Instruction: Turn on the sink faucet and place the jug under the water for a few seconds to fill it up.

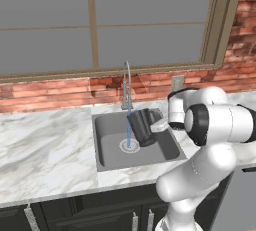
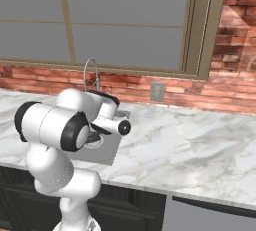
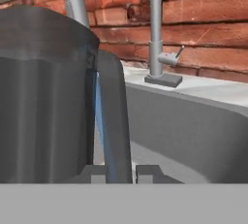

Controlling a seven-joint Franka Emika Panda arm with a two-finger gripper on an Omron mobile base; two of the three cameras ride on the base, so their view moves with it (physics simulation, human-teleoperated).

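The silver gooseneck sink faucet point(image 1: 126, 82) stands behind the grey sink point(image 1: 107, 155), and a thin blue stream of water point(image 1: 129, 131) falls from it to the round drain. The dark ribbed jug point(image 1: 142, 126) hangs slightly tilted over the basin, just right of the stream, which runs along the jug's left edge. My gripper point(image 1: 159, 124) is shut on the jug's handle from the right. In the hand view the jug point(image 3: 43, 97) looms at the left, its handle point(image 3: 114, 121) clamped in my gripper point(image 3: 119, 173). The water point(image 3: 99, 106) shows between body and handle. The faucet point(image 3: 155, 29) with its side lever rises behind.
Marble counter point(image 1: 45, 145) stretches to both sides of the sink, with dark cabinets below its front edge. A brick wall with a wall outlet point(image 1: 177, 81) and a large window stands behind. My arm covers most of the sink in the right base view, where the faucet point(image 2: 91, 72) rises behind it.
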